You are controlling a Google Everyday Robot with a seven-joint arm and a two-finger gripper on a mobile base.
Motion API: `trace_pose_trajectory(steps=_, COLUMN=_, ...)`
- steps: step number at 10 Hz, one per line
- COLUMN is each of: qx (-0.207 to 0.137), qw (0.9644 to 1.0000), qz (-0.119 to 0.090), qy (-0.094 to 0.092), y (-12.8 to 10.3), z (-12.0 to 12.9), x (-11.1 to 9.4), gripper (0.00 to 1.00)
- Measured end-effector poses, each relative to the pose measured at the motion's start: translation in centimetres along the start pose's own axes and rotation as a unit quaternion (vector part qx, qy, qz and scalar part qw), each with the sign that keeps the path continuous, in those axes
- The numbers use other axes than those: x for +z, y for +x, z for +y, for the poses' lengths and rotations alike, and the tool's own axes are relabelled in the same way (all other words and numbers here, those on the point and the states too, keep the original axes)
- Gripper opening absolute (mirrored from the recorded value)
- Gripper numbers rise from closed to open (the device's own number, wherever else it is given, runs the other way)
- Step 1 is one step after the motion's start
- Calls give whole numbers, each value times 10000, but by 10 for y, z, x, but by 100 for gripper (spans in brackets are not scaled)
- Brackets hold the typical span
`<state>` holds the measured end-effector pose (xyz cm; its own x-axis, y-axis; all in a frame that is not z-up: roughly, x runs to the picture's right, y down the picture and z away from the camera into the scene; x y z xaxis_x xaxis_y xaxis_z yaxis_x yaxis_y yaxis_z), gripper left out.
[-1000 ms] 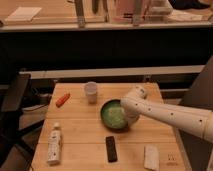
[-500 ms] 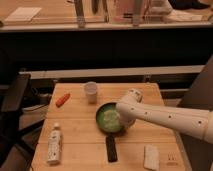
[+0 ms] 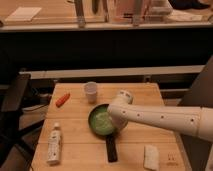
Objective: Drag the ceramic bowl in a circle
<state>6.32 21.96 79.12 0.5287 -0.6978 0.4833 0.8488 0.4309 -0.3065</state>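
The ceramic bowl [image 3: 101, 120] is round and green, dark outside and lighter inside. It sits on the wooden table [image 3: 75, 120] a little in front of the white cup [image 3: 91, 92]. My gripper [image 3: 117, 125] is at the bowl's right rim, at the end of the white arm [image 3: 160, 119] that reaches in from the right. The arm's wrist covers the right edge of the bowl.
An orange carrot-like item [image 3: 62, 99] lies at the left rear. A white bottle [image 3: 54, 144] lies at the front left. A black bar-shaped object [image 3: 111, 148] lies just in front of the bowl. A white packet [image 3: 151, 156] lies at the front right. A dark chair [image 3: 14, 100] stands left of the table.
The bowl has slid left and slightly toward the table's front, and my arm and gripper have moved left with it. The other items have not moved.
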Motion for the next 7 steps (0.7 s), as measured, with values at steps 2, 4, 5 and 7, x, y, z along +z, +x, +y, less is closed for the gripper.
trace_pose_trajectory(steps=2, qx=-84, qw=9999, qz=28, qy=52, y=-4, z=-6, x=-2, gripper=1)
trace_pose_trajectory(steps=4, qx=-173, qw=9998, qz=47, qy=75, y=-12, z=-23, x=-4, gripper=1)
trace_pose_trajectory(steps=5, qx=-276, qw=9995, qz=61, qy=118, y=-19, z=-33, x=-5, gripper=1)
trace_pose_trajectory(steps=7, qx=-384, qw=9991, qz=94, qy=136, y=-20, z=-35, x=-6, gripper=1)
